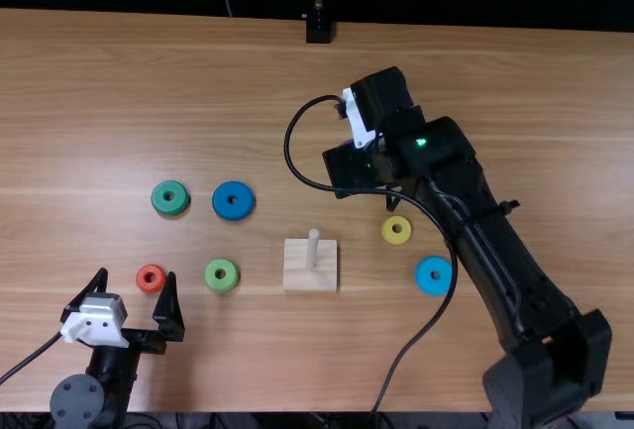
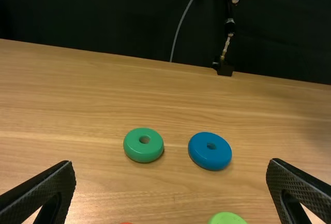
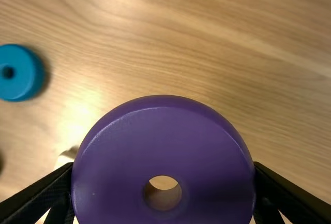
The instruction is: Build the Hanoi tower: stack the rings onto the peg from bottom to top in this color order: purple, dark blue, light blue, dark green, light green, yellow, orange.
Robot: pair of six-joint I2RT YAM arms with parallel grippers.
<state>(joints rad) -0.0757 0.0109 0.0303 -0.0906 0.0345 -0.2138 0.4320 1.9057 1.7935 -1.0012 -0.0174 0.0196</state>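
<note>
1. Closed on opposite sides of the purple ring's (image 3: 163,125) rim, the right gripper (image 3: 163,166) held it with the hole unobstructed between its 2 fingers. The left gripper (image 1: 136,275) stood wide, with nothing between its pads.
2. That ring was probably light and stiff, plastic or painted wood by its look, and not fragile. Its smooth, rounded rim could have slipped or tipped under an off-centre squeeze.
3. Across the full diameter seemed the right place to grip: it left the hole free for the peg (image 1: 313,248). A hold nearer 1 edge would likely have let the ring swing.
4. The right arm (image 1: 495,241) slanted from its base at the near right over the table, its wrist bent down and its gripper beyond the wooden block (image 1: 297,275) and a little to the right of it. The left arm (image 1: 119,370) sat low at the near left, fingers toward the far side, the orange ring (image 1: 151,287) near their tips.
5. With the peg bare, purple was due 1st; lining up the hole looked like the delicate part.
</note>
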